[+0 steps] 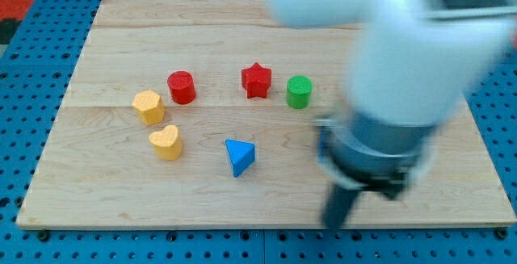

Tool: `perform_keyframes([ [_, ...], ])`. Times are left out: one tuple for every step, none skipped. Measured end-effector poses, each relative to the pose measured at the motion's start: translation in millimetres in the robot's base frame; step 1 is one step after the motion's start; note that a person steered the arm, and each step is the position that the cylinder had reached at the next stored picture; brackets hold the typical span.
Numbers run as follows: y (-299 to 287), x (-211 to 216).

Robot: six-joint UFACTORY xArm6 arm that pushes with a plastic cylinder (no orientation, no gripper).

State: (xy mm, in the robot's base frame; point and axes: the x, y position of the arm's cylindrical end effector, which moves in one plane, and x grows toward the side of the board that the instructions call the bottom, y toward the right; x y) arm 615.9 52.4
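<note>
My arm fills the view's right as a large blurred white and dark shape. Its dark rod ends at my tip [333, 224], near the board's bottom edge and touching no block. A blue block, partly hidden by the arm, is nearest, straight up from the tip; the blue triangle [239, 157] is farther, up and to the left of the tip. Above it stand the red star [256, 80] and, to the star's right, the green cylinder [299, 91]. Further left are the red cylinder [182, 86], the yellow hexagon [149, 106] and the yellow heart [166, 142].
The blocks rest on a pale wooden board [121, 191], which lies on a blue perforated table [24, 119]. The arm hides part of the board's right side.
</note>
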Motion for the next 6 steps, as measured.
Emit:
perform_keyframes([
  [-105.9,-9.4],
  [-180.4,-13.7],
  [-185.6,-13.7],
  [-184.9,-13.7],
  [-154.5,-3.8],
  [-106.3,2.6],
])
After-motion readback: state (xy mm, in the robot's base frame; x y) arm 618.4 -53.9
